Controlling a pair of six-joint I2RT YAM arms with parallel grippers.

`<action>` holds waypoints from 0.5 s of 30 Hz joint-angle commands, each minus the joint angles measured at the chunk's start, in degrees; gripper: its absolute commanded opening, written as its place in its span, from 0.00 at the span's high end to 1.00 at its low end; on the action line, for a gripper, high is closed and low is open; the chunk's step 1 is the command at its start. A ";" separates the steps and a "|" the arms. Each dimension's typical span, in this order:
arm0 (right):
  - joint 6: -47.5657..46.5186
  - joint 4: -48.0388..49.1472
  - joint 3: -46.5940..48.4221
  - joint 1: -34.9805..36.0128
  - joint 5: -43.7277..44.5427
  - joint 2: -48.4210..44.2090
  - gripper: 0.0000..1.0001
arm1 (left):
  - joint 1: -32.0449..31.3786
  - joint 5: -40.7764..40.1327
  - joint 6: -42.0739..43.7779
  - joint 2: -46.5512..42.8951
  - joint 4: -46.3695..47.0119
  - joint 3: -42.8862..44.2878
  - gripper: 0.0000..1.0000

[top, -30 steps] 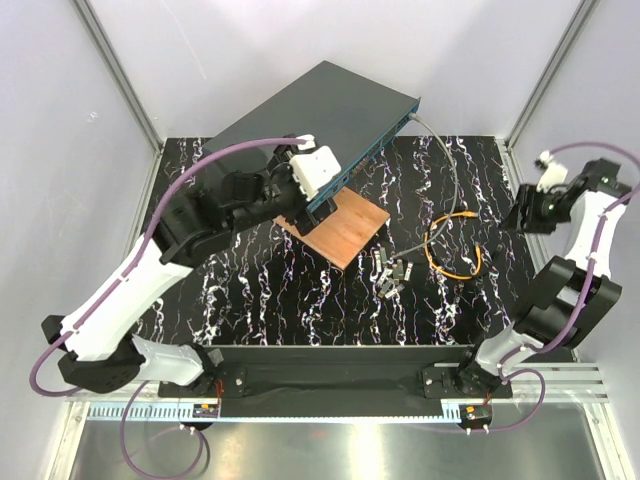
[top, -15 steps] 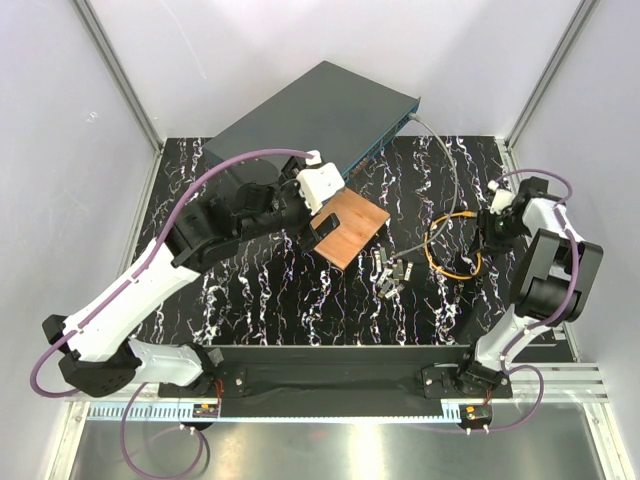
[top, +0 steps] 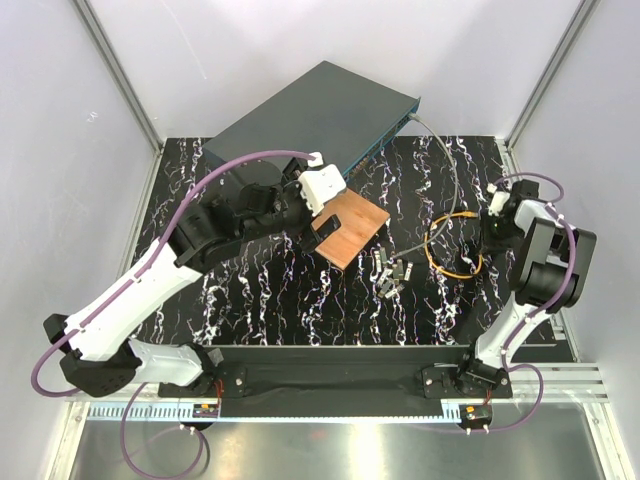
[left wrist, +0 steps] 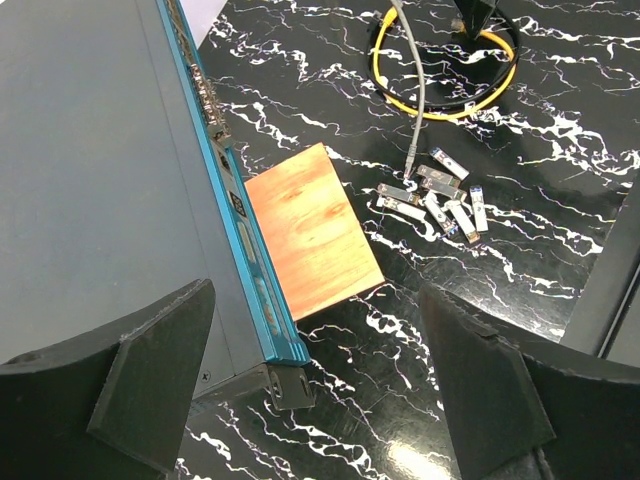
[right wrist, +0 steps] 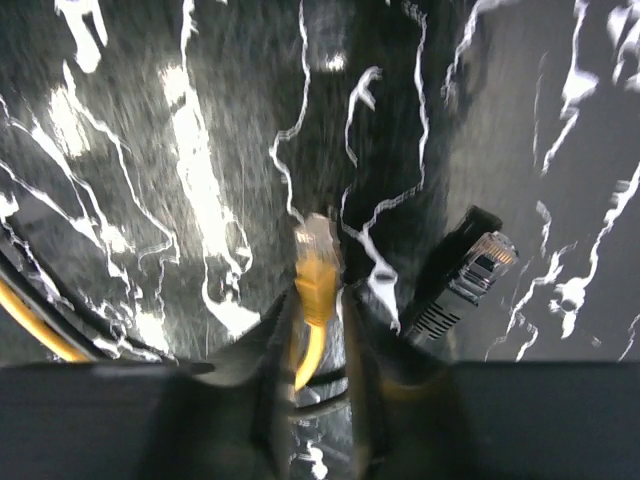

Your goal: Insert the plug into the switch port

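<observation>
- Plug (right wrist: 318, 255): I see its yellow boot and clear tip straight ahead of the right gripper (right wrist: 320, 305), standing up out of the narrow gap between the two fingers (right wrist: 272, 345), with its thin cable running back down between them.
- Both right fingers sit close against the sides of the boot. The wrist view is smeared, so I cannot tell whether they are truly clamped on it or just about to touch.
- Just to the right of that gripper lies a black connector (right wrist: 468, 268), tilted on the marbled black table (right wrist: 560, 150) and apart from the plug.
- A stretch of orange cable (right wrist: 35, 320) passes low on the gripper's left. From above, its coil (top: 452, 268) lies right beside the right wrist.
- Left gripper (left wrist: 320, 400): the jaws stand wide apart and hold nothing, with one finger (left wrist: 150, 385) over the switch (left wrist: 90, 180) and the other over bare table.
- The near corner of the switch sits directly below and between those fingers. Its teal face, with the switch port row (left wrist: 208, 100), runs away ahead of the left gripper, well apart from the right gripper and the plug.
- A wooden board (left wrist: 310, 230) lies ahead of the left gripper, its edge against the teal face.
- Beyond the board, ahead and to the right, sits a cluster of small grey modules (left wrist: 440, 195). A grey cable (left wrist: 418, 90) ends at them.
</observation>
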 commanded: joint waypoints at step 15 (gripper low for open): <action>-8.83 5.05 5.34 1.44 -2.42 -20.68 1.00 | -0.31 -2.06 -1.89 0.04 1.70 2.74 0.10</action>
